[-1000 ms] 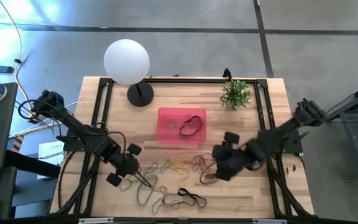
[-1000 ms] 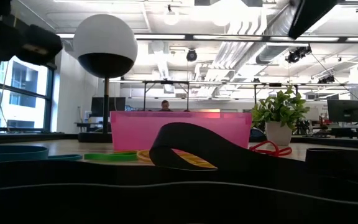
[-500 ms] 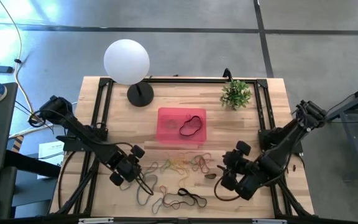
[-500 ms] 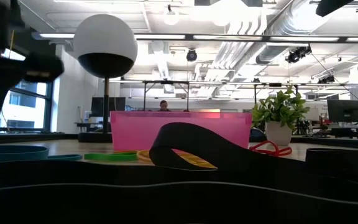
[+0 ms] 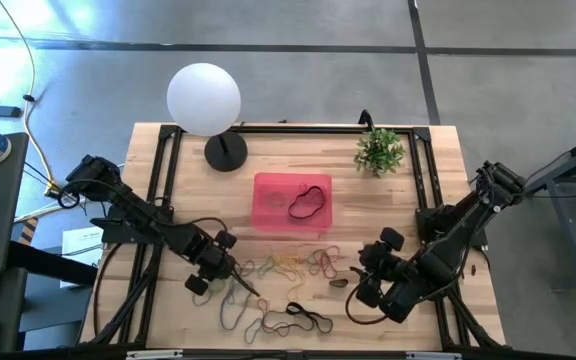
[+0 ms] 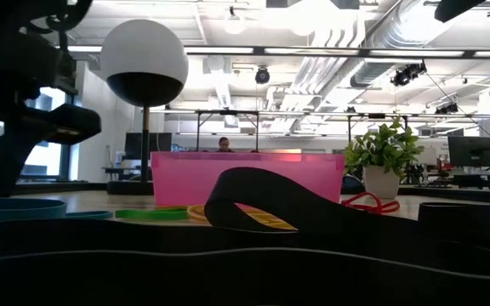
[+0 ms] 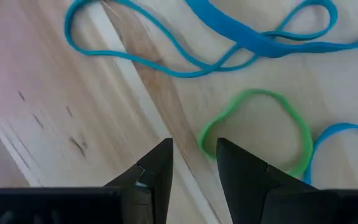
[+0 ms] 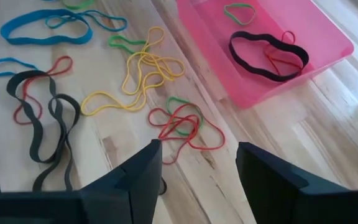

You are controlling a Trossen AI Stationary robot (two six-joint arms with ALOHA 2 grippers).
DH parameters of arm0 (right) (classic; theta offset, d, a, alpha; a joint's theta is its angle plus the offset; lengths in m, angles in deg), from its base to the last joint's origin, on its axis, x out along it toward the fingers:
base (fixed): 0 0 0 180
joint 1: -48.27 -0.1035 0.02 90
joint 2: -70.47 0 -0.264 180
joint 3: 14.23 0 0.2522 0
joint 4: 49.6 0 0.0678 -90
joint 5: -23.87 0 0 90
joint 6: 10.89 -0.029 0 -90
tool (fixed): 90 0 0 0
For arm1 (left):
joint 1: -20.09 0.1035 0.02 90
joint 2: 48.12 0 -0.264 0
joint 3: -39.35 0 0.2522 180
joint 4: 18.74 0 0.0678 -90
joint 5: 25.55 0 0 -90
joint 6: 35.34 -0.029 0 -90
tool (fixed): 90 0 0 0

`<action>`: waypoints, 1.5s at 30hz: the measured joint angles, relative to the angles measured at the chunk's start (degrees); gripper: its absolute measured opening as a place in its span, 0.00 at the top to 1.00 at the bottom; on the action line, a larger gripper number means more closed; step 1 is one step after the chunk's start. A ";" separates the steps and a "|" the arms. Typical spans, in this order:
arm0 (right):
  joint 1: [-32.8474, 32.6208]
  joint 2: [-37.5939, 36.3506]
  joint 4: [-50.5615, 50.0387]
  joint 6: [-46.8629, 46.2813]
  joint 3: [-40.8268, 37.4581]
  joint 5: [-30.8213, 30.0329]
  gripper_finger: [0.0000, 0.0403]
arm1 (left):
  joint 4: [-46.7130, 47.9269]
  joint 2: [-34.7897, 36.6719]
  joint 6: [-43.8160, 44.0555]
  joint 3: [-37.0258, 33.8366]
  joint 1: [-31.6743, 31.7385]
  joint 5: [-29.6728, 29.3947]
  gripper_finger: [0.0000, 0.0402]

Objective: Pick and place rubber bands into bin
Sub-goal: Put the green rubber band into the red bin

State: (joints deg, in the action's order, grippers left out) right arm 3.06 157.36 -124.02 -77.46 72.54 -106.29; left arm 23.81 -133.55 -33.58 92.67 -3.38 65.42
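Since a second ago, left hand (image 7: 193, 163) has moved down; its narrowly parted fingers flank a floppy green rubber band (image 7: 257, 130) on the wooden tabletop (image 5: 388, 190). Right hand (image 8: 197, 163) gapes empty near the translucent pink bin (image 8: 303, 28).

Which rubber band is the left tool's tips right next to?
The small green rubber band, just ahead of the left tool; the blue ones lie farther off.
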 joint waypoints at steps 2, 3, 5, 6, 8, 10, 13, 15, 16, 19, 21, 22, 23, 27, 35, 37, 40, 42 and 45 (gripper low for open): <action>0.00 0.00 -0.24 0.01 0.00 0.00 0.51 | -0.09 0.00 0.00 -0.02 -0.18 0.29 0.72; 0.04 0.00 -0.37 0.03 0.00 0.00 0.51 | -0.11 0.00 0.00 -0.02 -0.18 0.67 0.72; 0.04 0.00 -0.57 0.09 0.00 0.02 0.51 | -0.09 0.00 0.03 -0.02 -0.16 1.19 0.72; 0.04 0.00 -0.76 0.09 0.00 0.02 0.51 | -0.09 0.00 0.11 -0.02 -0.16 1.36 0.72; 0.04 0.00 -1.09 0.09 0.00 0.02 0.51 | -0.49 -0.55 0.65 0.00 -0.14 1.43 0.72; 0.04 0.00 -1.08 0.10 0.00 0.04 0.51 | -0.70 -1.57 1.70 -0.04 -0.14 1.70 0.72; 0.07 0.00 -1.23 -0.11 0.00 0.06 0.51 | -1.54 -3.48 3.25 0.18 -0.09 3.04 0.72; 0.11 0.02 -1.25 -0.14 0.00 0.07 0.51 | -1.55 -4.32 4.94 0.28 -0.05 3.30 0.72; 0.11 0.02 -1.27 -0.18 0.00 0.07 0.51 | -1.57 -4.51 5.76 0.32 -0.05 3.26 0.72; 0.20 0.02 -1.27 -0.27 0.00 0.13 0.51 | -1.78 -4.61 6.23 0.33 -0.08 3.01 0.74; 0.22 0.02 -1.45 -0.28 0.00 0.20 0.51 | -1.70 -4.68 6.22 0.33 -0.07 2.86 0.79; 0.22 0.02 -1.59 -0.28 0.00 0.20 0.51 | -1.66 -4.72 6.21 0.31 -0.05 2.69 0.83; 0.22 0.02 -1.65 -0.29 0.00 0.20 0.51 | -1.64 -4.72 6.21 0.31 -0.05 2.41 0.87; 0.22 0.02 -1.67 -0.48 0.00 0.22 0.51 | -1.70 -4.81 6.46 0.31 -0.11 0.97 0.98; 0.22 0.02 -1.67 -0.49 0.00 0.04 0.51 | -0.12 -3.31 6.16 1.18 -0.15 -2.22 0.99; 0.35 0.02 -1.69 -0.50 0.00 -0.22 0.51 | 1.81 -2.32 6.00 2.02 0.48 -4.46 1.00; 0.76 0.02 -1.75 -0.48 0.00 -0.37 0.51 | 2.63 -0.43 5.13 4.80 1.96 -7.55 1.00; 1.07 0.03 -1.78 -0.25 0.00 -0.44 0.51 | 4.23 0.31 3.31 6.34 3.05 -8.41 1.00; 1.51 0.04 -1.86 -0.04 0.00 -0.44 0.51 | 5.64 1.77 0.04 9.60 5.03 -9.63 1.00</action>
State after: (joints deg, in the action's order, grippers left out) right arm 4.57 157.41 -125.88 -77.50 72.54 -106.73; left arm 29.46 -131.78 -33.53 102.27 1.64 55.79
